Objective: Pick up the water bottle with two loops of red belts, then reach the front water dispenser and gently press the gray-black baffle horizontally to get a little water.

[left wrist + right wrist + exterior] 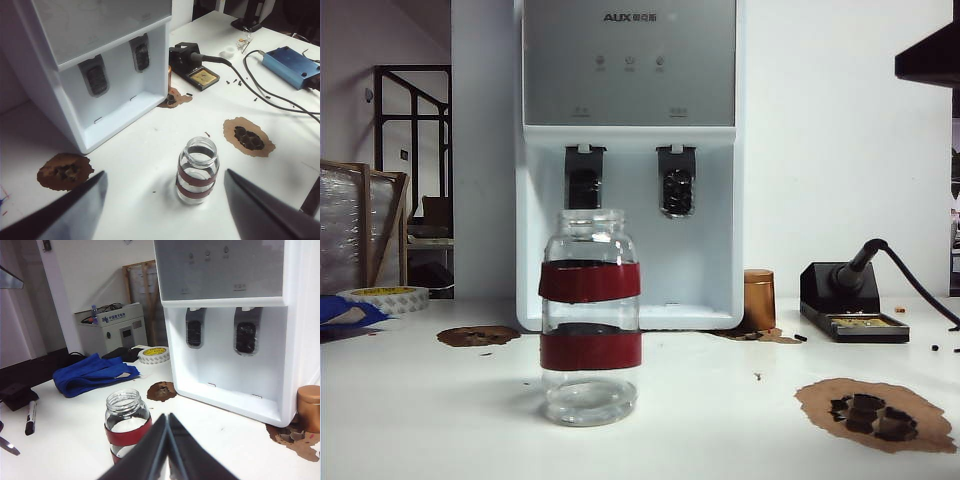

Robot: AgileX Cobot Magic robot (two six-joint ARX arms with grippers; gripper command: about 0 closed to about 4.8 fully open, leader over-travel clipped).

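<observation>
The water bottle [590,315], a clear jar with two dark-red bands, stands upright on the white table in front of the water dispenser [630,150]. The gray-black baffle [584,182] is the plain dark paddle on the left; its twin [677,188] has a mottled face. Only the tip of my right gripper shows in the exterior view, at the top right. My left gripper [165,171] is open above the table, and the water bottle [197,170] shows between its two fingers, untouched, with the baffle [96,77] farther off. My right gripper [167,416] is shut on nothing, beside the water bottle [127,422] and facing the baffle [194,332].
A copper-brown cylinder [758,300] and a soldering stand [850,300] with its cable sit right of the dispenser. Brown scorched patches [875,412] mark the table. A tape roll [385,297], a blue cloth [92,372], a marker [31,416] and a blue box [292,65] lie around.
</observation>
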